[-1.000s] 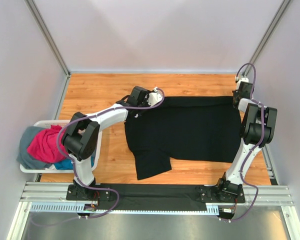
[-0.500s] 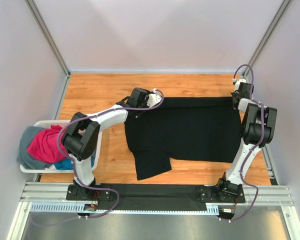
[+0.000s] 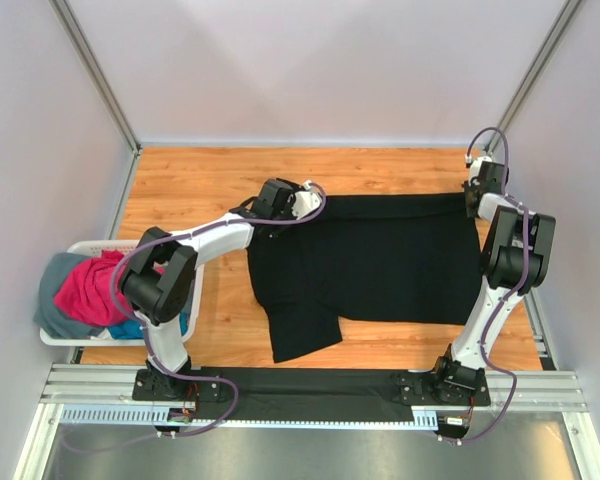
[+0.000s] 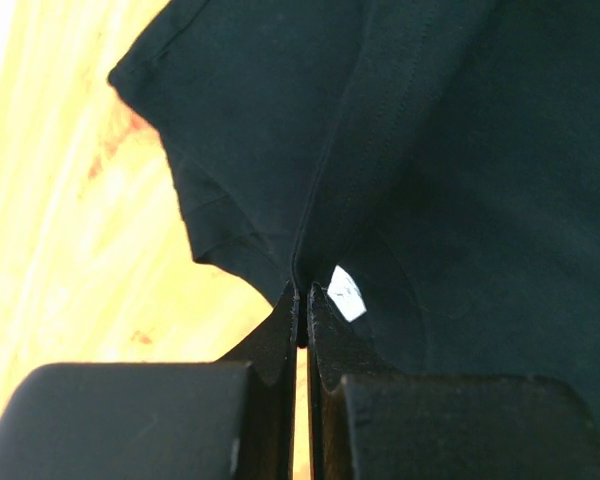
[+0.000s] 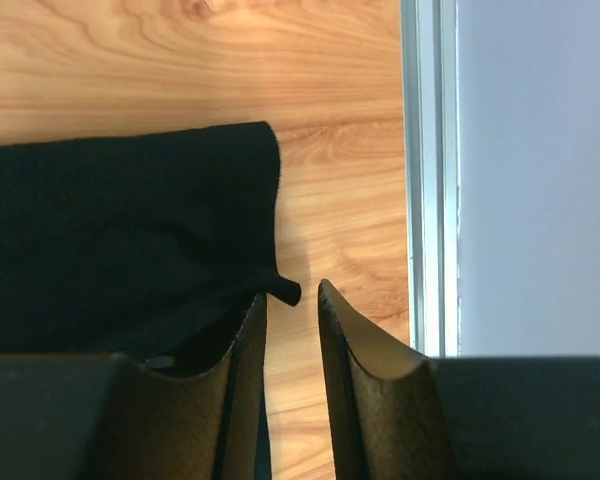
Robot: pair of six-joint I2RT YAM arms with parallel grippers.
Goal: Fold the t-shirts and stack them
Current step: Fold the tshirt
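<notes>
A large black t-shirt [image 3: 380, 255] lies spread flat on the wooden table, one sleeve [image 3: 305, 335] pointing toward the near edge. My left gripper [image 3: 302, 196] is at the shirt's far left corner; in the left wrist view it [image 4: 302, 298] is shut on a raised fold of the cloth [image 4: 460, 180], beside a white label [image 4: 347, 293]. My right gripper [image 3: 472, 198] is at the far right corner. In the right wrist view it [image 5: 292, 292] is open, and the tip of the shirt's corner [image 5: 130, 220] pokes loose into the gap.
A white slotted basket [image 3: 58, 337] stands at the table's left edge, holding a pink shirt [image 3: 90, 290], a grey one [image 3: 52, 272] and a blue one [image 3: 130, 328]. A metal frame post [image 5: 428, 170] and the wall run close to the right gripper.
The right gripper's jaws have parted and let go of the shirt corner. The left arm has shifted slightly, still pinching the cloth.
</notes>
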